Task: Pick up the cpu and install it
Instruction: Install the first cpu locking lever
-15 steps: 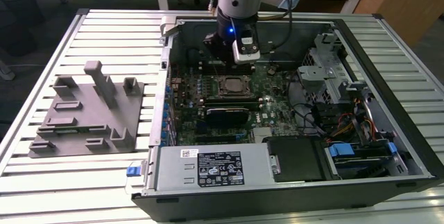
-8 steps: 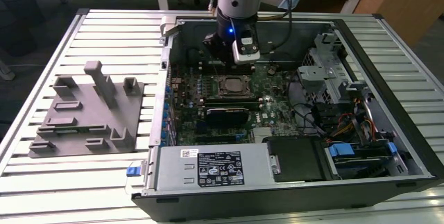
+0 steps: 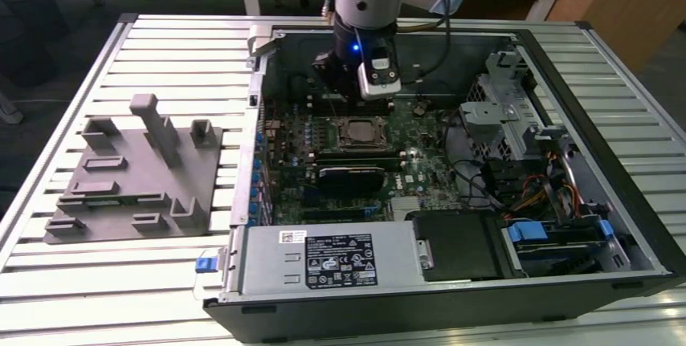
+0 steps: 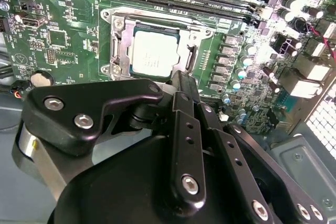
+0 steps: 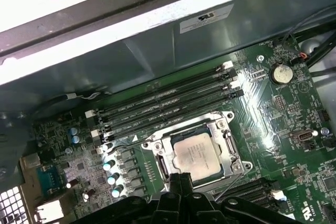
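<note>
— Where's the cpu [image 4: 152, 52] from your side?

— Lying flat inside the socket frame [image 5: 226, 145] on the motherboard [image 3: 423, 173], silver top up. It looks seated rather than carried, though I can't judge whether it's fully down.

— And the hand [image 5: 180, 181]?

— Just above the socket's near edge, fingers pinched together with nothing between them.

— How would you finish this well?

— I'd keep the hand clear of the memory slots [image 5: 168, 103] behind the socket, stay square over the chip, and check that its rim sits level with the frame all round.
</note>
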Robot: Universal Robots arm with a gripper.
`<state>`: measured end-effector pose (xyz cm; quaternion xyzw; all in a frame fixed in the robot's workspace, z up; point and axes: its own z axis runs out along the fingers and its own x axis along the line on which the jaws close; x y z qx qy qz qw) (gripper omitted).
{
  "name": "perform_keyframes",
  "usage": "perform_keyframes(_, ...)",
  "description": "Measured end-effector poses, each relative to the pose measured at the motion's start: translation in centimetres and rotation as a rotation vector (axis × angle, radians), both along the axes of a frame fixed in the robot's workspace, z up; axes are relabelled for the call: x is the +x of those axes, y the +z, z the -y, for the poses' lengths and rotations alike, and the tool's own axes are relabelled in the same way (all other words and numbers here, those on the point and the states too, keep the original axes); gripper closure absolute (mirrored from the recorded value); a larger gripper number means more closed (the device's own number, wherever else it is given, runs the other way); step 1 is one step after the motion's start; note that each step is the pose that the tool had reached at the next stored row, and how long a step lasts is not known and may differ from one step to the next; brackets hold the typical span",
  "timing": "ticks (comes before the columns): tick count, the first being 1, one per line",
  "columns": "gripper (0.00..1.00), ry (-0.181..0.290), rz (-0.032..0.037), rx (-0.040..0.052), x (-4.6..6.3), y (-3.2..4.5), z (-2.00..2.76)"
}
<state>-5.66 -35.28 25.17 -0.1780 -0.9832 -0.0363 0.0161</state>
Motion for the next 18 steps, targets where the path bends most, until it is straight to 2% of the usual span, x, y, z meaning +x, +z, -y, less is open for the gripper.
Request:
perform_keyframes(12, 0.89, 0.019, 0.0129, 0.0002, -1.02, -0.01, 0.2)
perform_keyframes(14, 0.89, 0.04, 0.0133, 0.0003, -1.03, -0.03, 0.21)
perform_keyframes(18, 0.89, 0.11, 0.0138, 0.0006, -1.04, -0.06, 0.23)
